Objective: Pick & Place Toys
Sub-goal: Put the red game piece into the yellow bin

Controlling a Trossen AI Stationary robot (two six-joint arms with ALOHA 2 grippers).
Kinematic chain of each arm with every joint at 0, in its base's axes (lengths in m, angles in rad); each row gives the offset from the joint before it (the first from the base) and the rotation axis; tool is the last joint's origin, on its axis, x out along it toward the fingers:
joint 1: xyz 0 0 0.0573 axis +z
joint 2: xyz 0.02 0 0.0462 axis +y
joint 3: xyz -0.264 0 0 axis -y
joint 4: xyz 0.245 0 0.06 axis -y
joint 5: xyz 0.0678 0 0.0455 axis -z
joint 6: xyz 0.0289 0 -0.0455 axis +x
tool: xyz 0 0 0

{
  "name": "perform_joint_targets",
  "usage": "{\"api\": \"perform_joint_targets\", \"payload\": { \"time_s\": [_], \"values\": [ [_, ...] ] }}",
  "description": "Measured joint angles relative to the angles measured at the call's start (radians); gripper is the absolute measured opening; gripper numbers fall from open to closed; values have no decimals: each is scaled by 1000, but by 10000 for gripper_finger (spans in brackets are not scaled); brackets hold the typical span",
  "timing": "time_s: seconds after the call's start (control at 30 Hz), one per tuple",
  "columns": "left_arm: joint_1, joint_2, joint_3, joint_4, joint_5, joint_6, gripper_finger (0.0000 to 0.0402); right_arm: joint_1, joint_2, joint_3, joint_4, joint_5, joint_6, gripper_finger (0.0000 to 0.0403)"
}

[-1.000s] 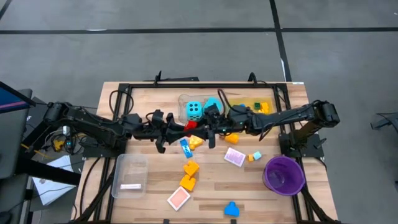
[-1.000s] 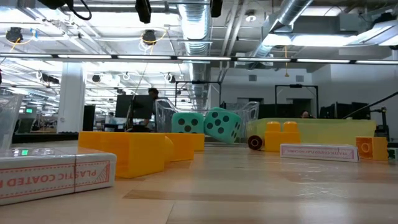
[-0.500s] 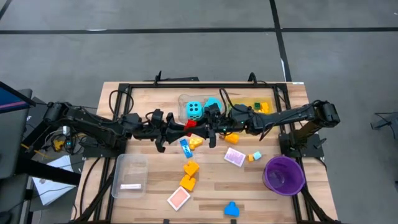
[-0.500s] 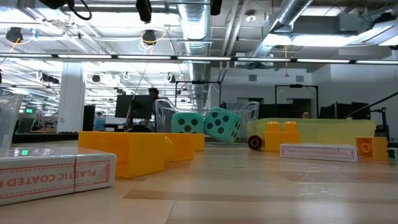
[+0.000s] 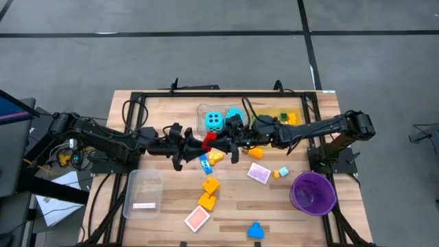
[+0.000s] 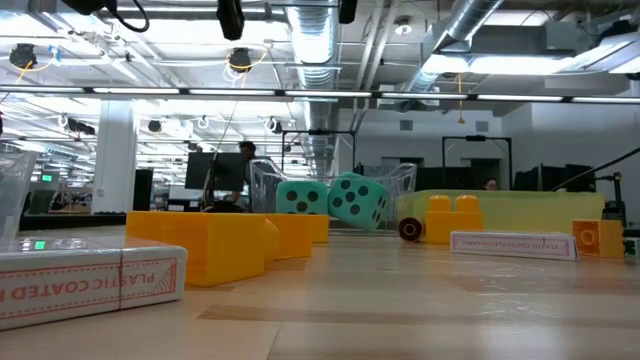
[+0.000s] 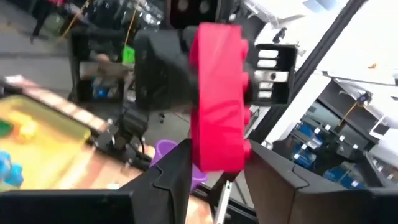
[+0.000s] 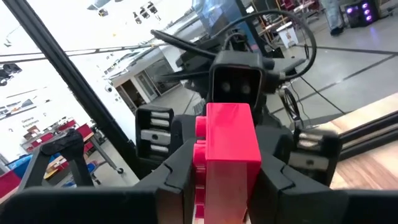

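Red brick [image 8: 229, 149], turquoise black-dotted dice [image 5: 214, 121], purple bowl [image 5: 313, 192], pink tile [image 5: 258, 173]

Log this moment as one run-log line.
phase: handover | red brick between both tools mid-table | left tool: releasing | right tool: gripping

The red brick [image 8: 231, 148] between my fingers [image 8: 176, 174] is smooth, slightly glossy plastic; my fingers look like matt black plastic. The desk [image 5: 158, 226] is pale wood with visible grain and a soft sheen. The turquoise dice [image 6: 357, 200] look like matt foam. The purple bowl [image 5: 313, 193] by the desk's right edge is glossy plastic, the tray [image 5: 143, 193] near its left edge clear plastic.
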Motion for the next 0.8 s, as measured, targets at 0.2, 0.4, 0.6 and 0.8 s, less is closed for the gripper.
{"api": "perform_joint_targets", "payload": {
  "time_s": [0.2,0.4,0.6,0.8],
  "values": [
    [-11,1,-2,-83,44,-48,145,0,-2,3,5,0,0,92],
    [-52,0,-2,-154,46,-47,148,-1,-2,3,1,1,-3,92],
    [-87,-1,-1,-223,46,-44,141,0,-2,3,-3,1,-4,92],
    [-105,-1,-1,-353,46,-43,132,-2,-1,3,-6,1,-4,92]
  ]
}}
